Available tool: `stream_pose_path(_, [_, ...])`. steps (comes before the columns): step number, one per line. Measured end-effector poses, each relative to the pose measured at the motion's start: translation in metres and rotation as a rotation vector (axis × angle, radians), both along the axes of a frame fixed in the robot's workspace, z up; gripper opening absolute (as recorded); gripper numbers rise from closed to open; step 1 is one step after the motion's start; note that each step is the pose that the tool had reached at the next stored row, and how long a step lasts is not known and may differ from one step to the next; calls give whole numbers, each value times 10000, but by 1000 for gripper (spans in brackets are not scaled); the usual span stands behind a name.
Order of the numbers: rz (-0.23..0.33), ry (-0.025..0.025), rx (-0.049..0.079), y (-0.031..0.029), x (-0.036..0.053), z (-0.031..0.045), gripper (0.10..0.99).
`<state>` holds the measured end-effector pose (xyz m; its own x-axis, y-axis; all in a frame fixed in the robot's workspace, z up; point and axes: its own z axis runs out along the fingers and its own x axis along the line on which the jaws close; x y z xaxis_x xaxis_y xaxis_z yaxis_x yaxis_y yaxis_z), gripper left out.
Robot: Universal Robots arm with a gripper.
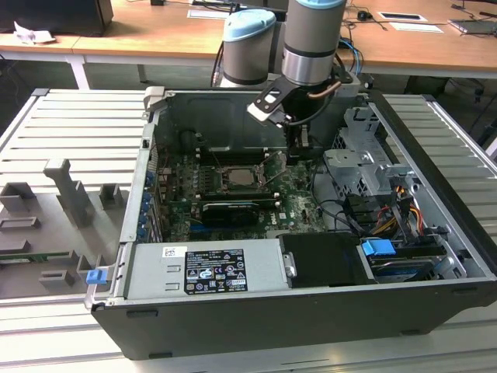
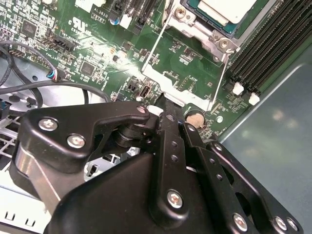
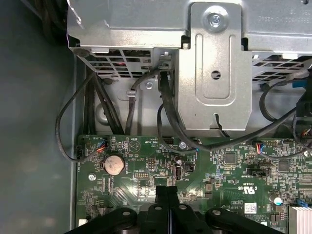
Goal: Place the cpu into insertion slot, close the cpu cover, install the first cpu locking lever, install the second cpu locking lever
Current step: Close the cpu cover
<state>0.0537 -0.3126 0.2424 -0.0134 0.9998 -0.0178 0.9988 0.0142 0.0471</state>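
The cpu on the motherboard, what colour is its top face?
Pale silvery-beige metal; the cpu shows best in the second wrist view.

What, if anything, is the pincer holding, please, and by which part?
Nothing visible: the black metal pincer is shut, empty, over the green motherboard.

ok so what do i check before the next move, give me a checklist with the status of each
1. cpu lying in the insertion slot: ok
2. cpu cover shut over the chip: not ok, it stands raised
3. locking levers latched: cannot tell
4. pincer shut and empty: ok
5. pincer tip touching the cover's free edge: cannot tell, it is right next to it
6. black cables off the socket area: ok
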Motion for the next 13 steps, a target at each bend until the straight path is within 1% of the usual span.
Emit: stream_pose_path(13, [1, 0, -1, 0, -40, 0, 106])
